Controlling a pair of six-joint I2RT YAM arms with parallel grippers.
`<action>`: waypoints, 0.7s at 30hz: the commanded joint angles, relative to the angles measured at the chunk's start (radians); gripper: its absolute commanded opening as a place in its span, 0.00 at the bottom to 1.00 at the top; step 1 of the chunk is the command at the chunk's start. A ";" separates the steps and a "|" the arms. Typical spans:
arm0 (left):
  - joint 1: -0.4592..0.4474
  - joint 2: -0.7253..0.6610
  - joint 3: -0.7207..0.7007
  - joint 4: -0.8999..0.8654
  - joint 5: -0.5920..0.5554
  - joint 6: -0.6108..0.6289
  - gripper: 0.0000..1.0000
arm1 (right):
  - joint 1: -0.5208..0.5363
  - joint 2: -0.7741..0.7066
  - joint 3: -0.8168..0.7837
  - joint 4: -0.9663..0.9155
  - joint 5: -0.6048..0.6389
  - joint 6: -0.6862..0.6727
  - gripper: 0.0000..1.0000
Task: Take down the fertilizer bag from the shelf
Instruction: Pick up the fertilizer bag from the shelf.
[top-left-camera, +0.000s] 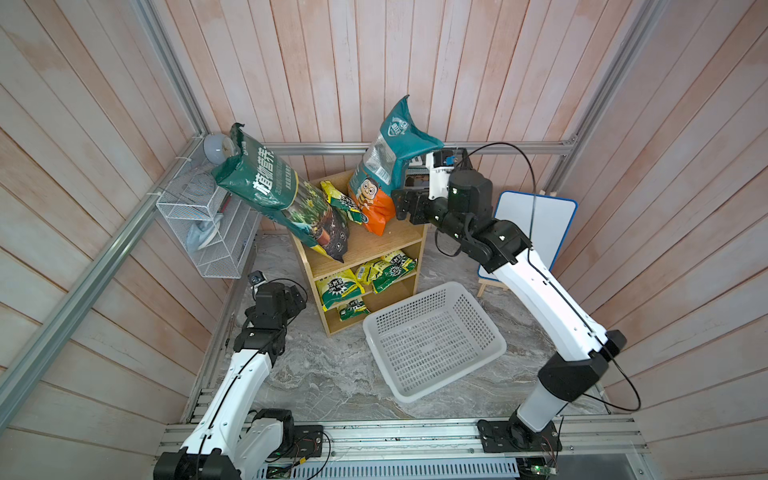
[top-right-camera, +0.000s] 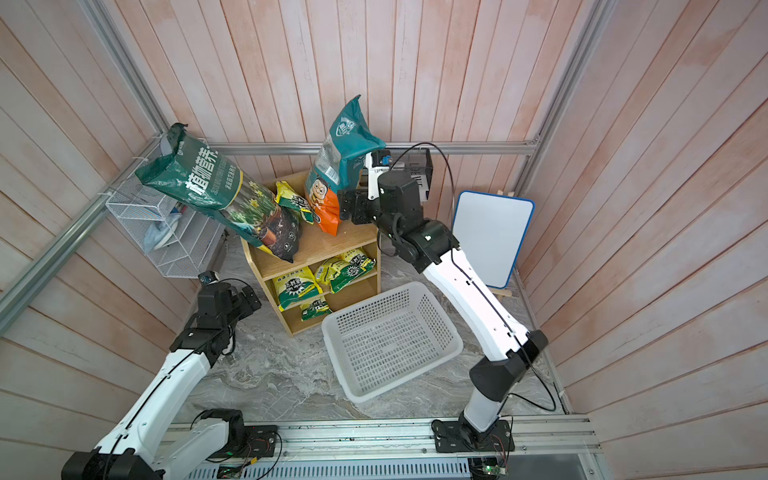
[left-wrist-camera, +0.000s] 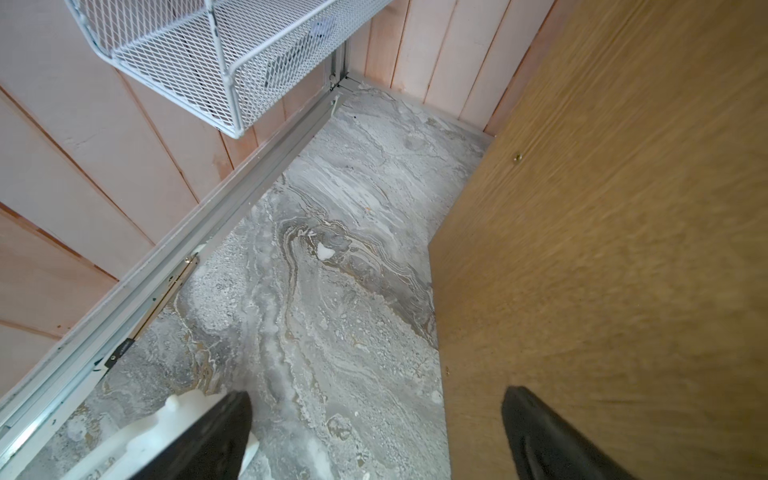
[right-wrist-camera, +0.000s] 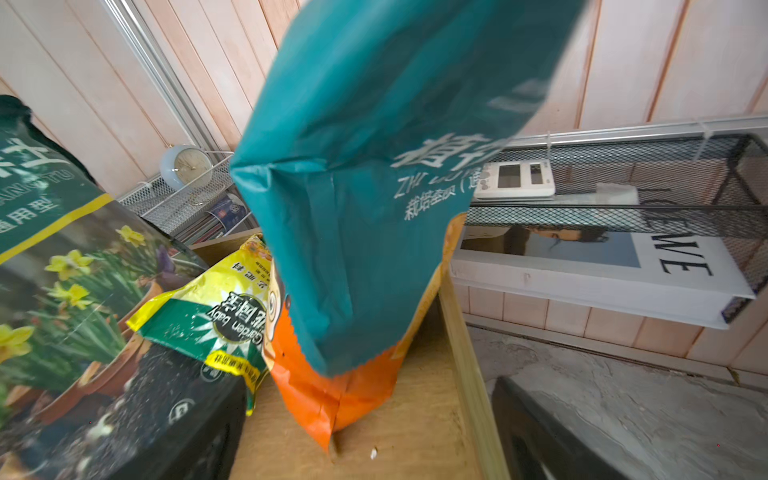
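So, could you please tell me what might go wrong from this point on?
The teal-and-orange bag stands tall at the shelf's right edge; the open right jaws beside it could topple it rather than grip it. The large green bag leans far out past the top tier's left side, so any jolt might slide it off.

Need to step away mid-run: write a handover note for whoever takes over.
Right gripper: open, beside the teal-orange bag on the shelf top, holding nothing.
Left gripper: open, empty, low beside the shelf.
Green bag and yellow bag also stand on top; basket on the floor in front.
Done: nothing taken down. Left: grip the bag, lower it, likely into the basket.
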 joint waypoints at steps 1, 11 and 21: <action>0.003 -0.031 0.027 -0.010 0.047 -0.022 1.00 | 0.009 0.093 0.093 0.104 0.066 -0.010 0.93; 0.010 -0.084 0.017 0.005 0.051 -0.020 1.00 | 0.010 0.403 0.475 0.100 0.149 -0.027 0.35; 0.020 -0.099 0.017 -0.001 0.054 -0.029 1.00 | 0.011 0.360 0.469 0.154 0.071 -0.117 0.00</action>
